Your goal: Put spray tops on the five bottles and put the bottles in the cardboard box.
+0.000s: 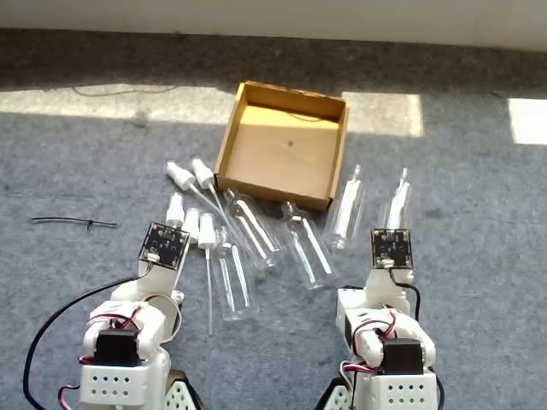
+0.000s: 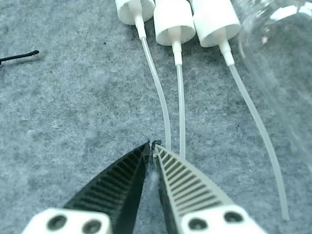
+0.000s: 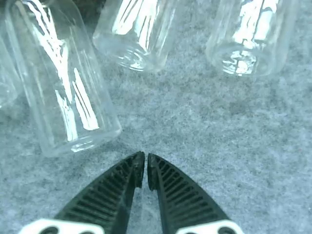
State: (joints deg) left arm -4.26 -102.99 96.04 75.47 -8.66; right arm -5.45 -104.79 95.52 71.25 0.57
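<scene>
The bottles (image 1: 235,278) lie by the cardboard box (image 1: 275,193), and it looks like no tops are on yet. The left gripper (image 2: 151,145), near the spray tops (image 2: 174,19), and the right gripper (image 3: 143,156) are both pressed together. One must open to grab a top.

Indoor floor, sunlit grey carpet (image 1: 479,256)

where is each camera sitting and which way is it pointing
High view: fixed above, looking down on the cardboard box, bottles, left arm and right arm.
Left wrist view: on the left wrist, facing forward past the shut left gripper at three spray tops.
Right wrist view: on the right wrist, facing forward past the shut right gripper at four bottles.
Shared: high and left wrist views both show the spray tops; high and right wrist, the bottles.
</scene>
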